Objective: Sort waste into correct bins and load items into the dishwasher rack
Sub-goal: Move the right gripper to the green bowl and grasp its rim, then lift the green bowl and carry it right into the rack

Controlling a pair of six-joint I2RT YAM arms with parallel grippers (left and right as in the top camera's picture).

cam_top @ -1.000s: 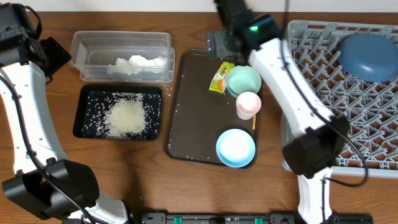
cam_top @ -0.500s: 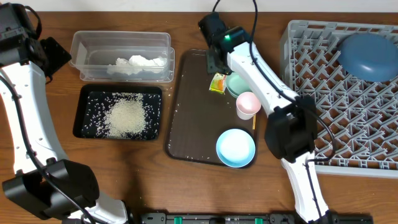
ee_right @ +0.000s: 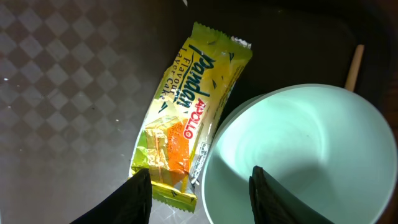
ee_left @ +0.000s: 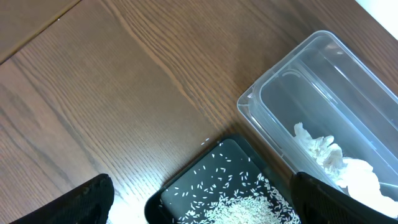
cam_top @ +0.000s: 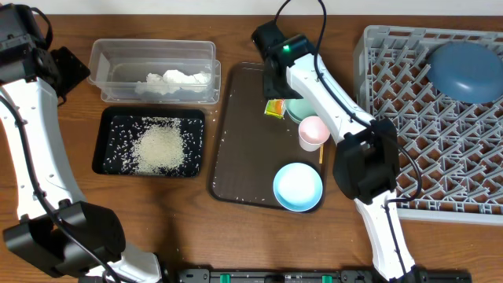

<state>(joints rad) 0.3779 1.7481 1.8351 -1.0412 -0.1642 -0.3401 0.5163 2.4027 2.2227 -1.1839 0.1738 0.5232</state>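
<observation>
1. Two waste items look sorted. The rice heap (cam_top: 161, 145) is in the black tray (cam_top: 98, 141) and the crumpled tissue (cam_top: 173, 80) is in the clear tub (cam_top: 153, 45). Both bins sit left of the brown serving tray (cam_top: 244, 149).
2. One item is loaded: the dark blue plate (cam_top: 464, 71) lies in the dishwasher rack (cam_top: 409, 157), right of the serving tray.
3. One waste item is left: the yellow-green snack wrapper (ee_right: 186, 118). It is on the serving tray's far end, right against the mint green bowl (ee_right: 298, 162).
4. Your right gripper (ee_right: 200, 196) hangs over the wrapper. It is released and grasps nothing. One finger is outside the wrapper's edge, the other over the bowl.
5. Four items on the serving tray are not yet loaded: the mint green bowl, the pinkish-white cup (cam_top: 313, 130), the light blue bowl (cam_top: 298, 187) and the wooden stick (ee_right: 352, 68).
6. Your left gripper (ee_left: 205, 205) is released and empty. It is above the surface (ee_left: 93, 93) by the bins, well apart from the serving tray.
7. Roughly half is done, by my judgement.
</observation>
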